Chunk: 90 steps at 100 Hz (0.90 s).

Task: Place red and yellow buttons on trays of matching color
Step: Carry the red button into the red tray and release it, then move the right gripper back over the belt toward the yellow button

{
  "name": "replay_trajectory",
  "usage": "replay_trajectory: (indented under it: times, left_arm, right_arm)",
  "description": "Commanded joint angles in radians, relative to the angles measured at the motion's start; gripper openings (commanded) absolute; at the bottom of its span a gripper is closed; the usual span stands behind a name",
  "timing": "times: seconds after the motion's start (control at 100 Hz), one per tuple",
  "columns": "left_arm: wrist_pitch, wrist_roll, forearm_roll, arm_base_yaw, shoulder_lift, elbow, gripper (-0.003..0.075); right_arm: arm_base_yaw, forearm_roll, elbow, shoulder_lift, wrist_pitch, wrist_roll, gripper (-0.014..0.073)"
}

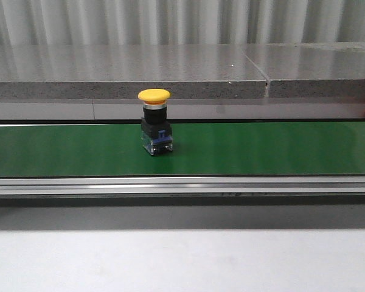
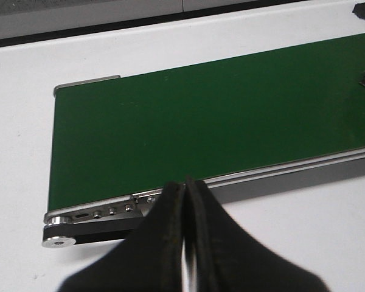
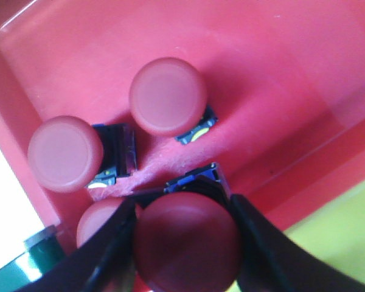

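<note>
Right gripper (image 3: 185, 243) jaws are clamped on a red button (image 3: 185, 240) over the red tray (image 3: 292, 73), left gripper (image 2: 185, 201) is pinched shut on nothing, and dropping could topple the three buttons (image 3: 167, 96) crowded just beyond the jaws.

No readable text, labels, brands or numbers anywhere I can see. Checked the yellow button (image 1: 154, 121) on the green conveyor belt (image 1: 261, 149), the red buttons (image 3: 168, 96) in the red tray (image 3: 280, 67), and the belt's metal rail (image 1: 182, 185): all blank.
</note>
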Motion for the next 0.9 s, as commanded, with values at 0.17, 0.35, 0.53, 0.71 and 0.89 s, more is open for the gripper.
replay_trajectory:
  times: [0.17,0.35,0.53,0.71,0.89]
  left_arm:
    - [-0.065,-0.002,-0.015,-0.007,0.001,-0.027,-0.0021]
    - [-0.065,-0.002,-0.015,-0.007,0.001,-0.027,-0.0021]
    - [-0.065,-0.002,-0.015,-0.007,0.001,-0.027,-0.0021]
    - [-0.065,-0.002,-0.015,-0.007,0.001,-0.027,-0.0021]
    - [-0.065,-0.002,-0.015,-0.007,0.001,-0.027,-0.0021]
  right_arm:
    - [-0.009,0.002,-0.024,-0.010,-0.079,0.003,0.0192]
    - [-0.009,0.002,-0.024,0.013,-0.093,0.003,0.0192]
    - [-0.009,0.002,-0.024,0.015,-0.104,0.003,0.0232]
    - [-0.009,0.002,-0.024,0.015,-0.106,0.003,0.0449]
    - [-0.009,-0.007,-0.024,0.015,-0.107,0.001,0.0475]
